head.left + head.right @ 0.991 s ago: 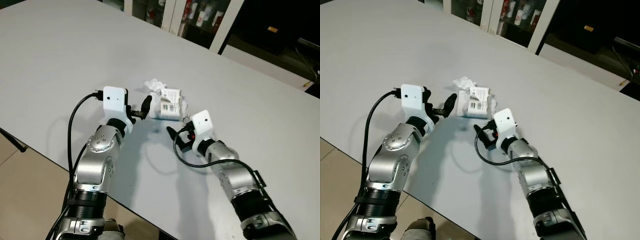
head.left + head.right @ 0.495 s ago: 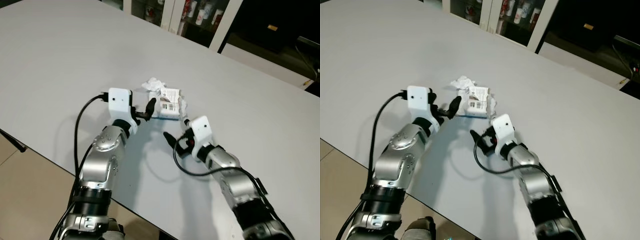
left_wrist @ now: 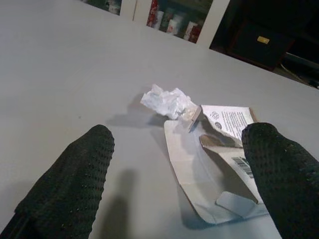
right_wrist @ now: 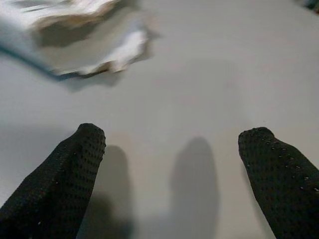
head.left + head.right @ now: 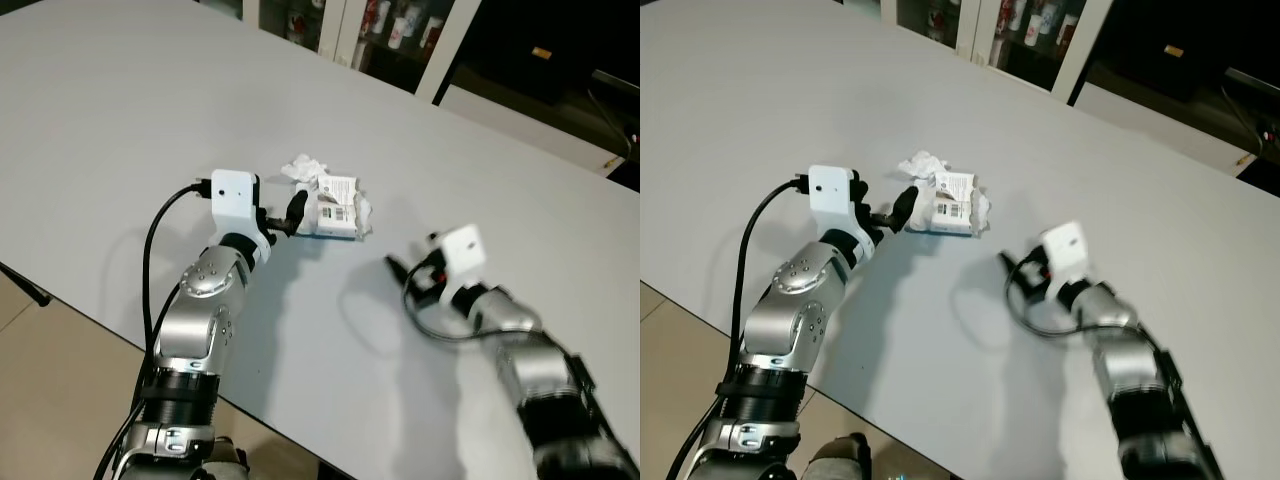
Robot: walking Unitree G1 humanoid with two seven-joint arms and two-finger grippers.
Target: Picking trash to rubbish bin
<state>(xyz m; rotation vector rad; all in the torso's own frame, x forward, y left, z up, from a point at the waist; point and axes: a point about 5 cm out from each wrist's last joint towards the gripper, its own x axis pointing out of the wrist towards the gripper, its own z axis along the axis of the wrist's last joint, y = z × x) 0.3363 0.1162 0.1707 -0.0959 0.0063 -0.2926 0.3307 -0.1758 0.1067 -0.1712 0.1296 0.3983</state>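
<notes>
Two grippers, both w/ fingers apart: my left gripper (image 3: 174, 184) is beside torn carton (image 3: 214, 164) on tabletop (image 5: 120, 120), crumpled tissue (image 3: 167, 101) just past fingertips; right gripper (image 4: 174, 184) sits apart.

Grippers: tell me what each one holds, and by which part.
Nothing is held. The left gripper is open beside the torn carton; the right gripper is open over bare table.

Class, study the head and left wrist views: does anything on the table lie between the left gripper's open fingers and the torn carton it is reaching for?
Nothing visible does. The left gripper is open at the edge of the torn carton, with bare table under its fingers. The crumpled tissue lies beyond the carton, off to one side.
</notes>
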